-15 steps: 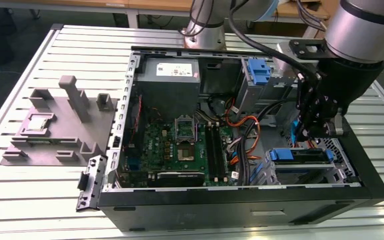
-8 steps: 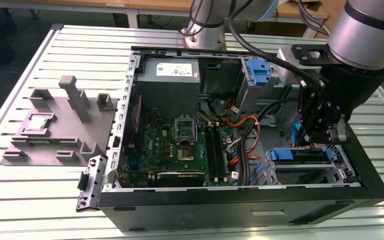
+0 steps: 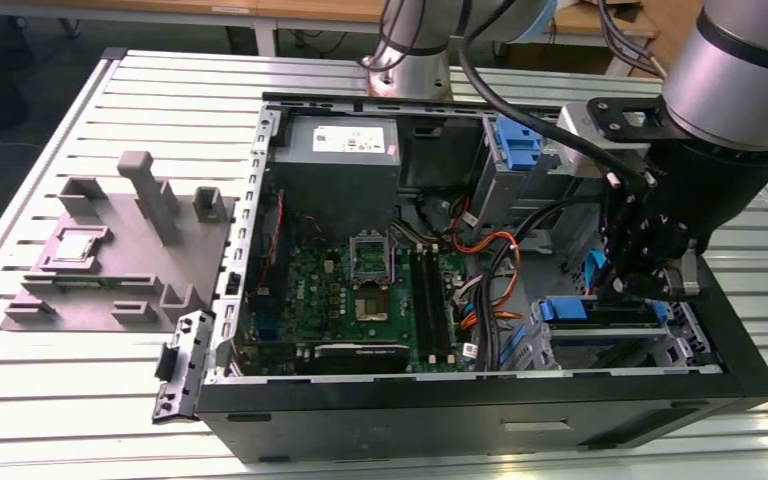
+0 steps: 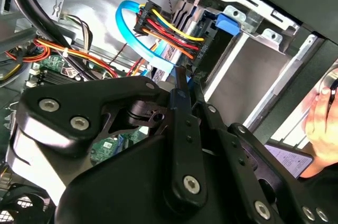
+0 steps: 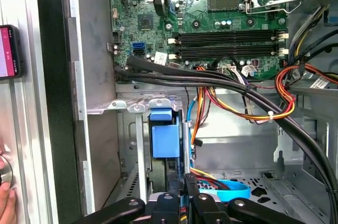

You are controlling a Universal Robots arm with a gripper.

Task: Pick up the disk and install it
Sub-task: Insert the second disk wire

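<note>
Disk's blue frame in first wrist view, seated in bay.

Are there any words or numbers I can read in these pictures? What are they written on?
Only "DELL" can be read.
White sticker on the grey metal box in the computer case: print too small.
Label beside the gripper in the second wrist view: blurred.
Phone screen in the first wrist view: pink, nothing readable.
Green motherboard: "DELL"; other markings too tiny.

The exterior view looks down from high on the open computer case; both wrist views sit close inside it, sharing the blue drive bracket
</note>
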